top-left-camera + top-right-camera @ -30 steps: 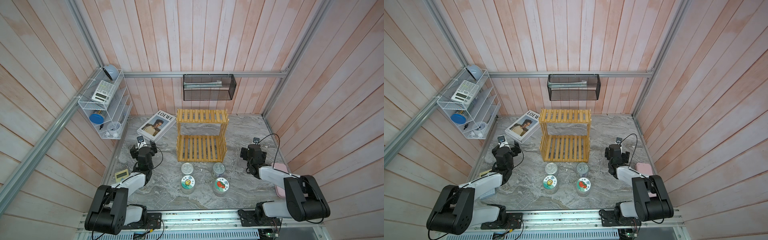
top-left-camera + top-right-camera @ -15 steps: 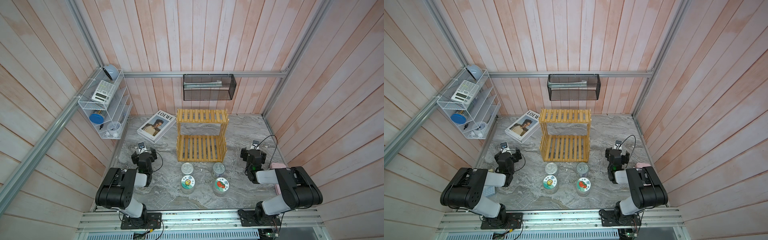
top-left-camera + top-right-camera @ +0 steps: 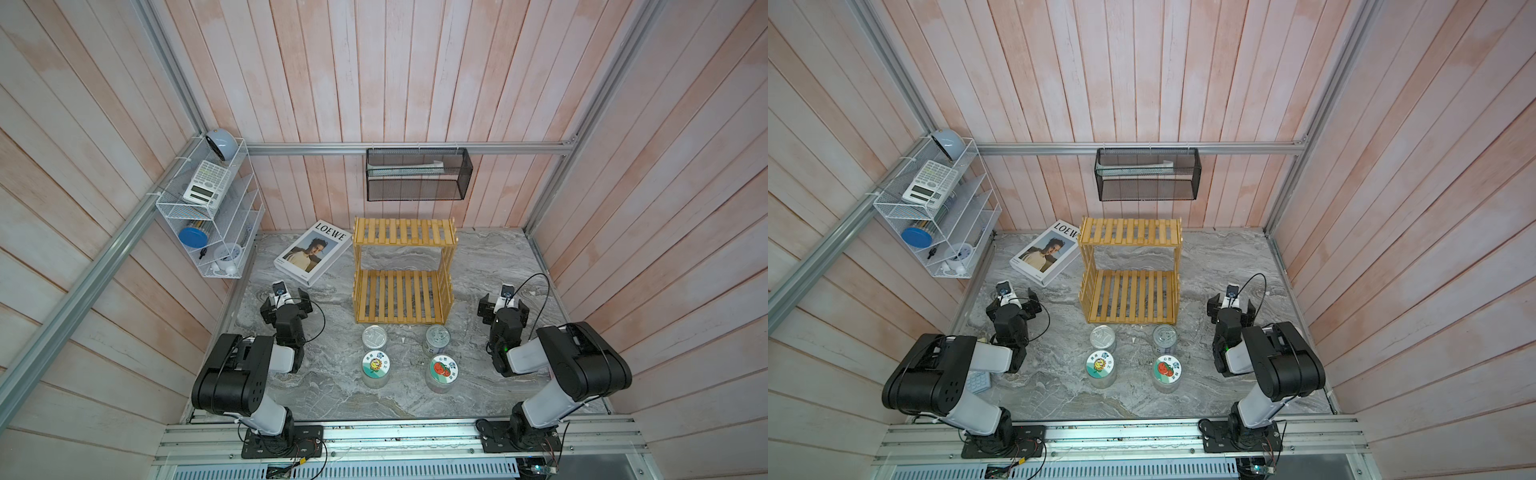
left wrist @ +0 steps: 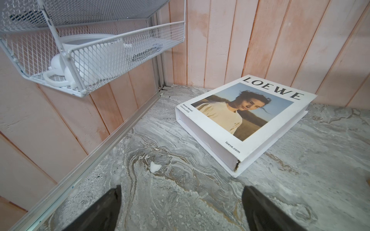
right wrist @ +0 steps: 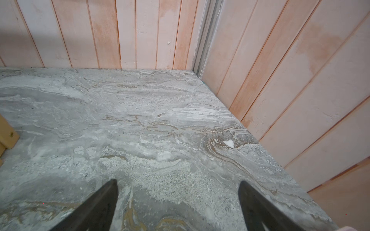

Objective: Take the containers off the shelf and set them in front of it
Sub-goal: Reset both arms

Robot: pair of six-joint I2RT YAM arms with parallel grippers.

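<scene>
A veined grey marble-look tabletop (image 3: 490,266), walled in by pale pink planks, carries the slatted yellow-wood shelf (image 3: 401,297). Just in front of it stand four round containers in two rows: two silver tin cans, the left can (image 3: 374,337) and the right can (image 3: 436,336), then two clear jars, the flower-lid jar (image 3: 375,368) and the tomato-lid jar (image 3: 443,371). Both arms fold low at the sides, and the left gripper (image 3: 286,303) and right gripper (image 3: 503,307) each spread black jaws wide, grasping nothing.
</scene>
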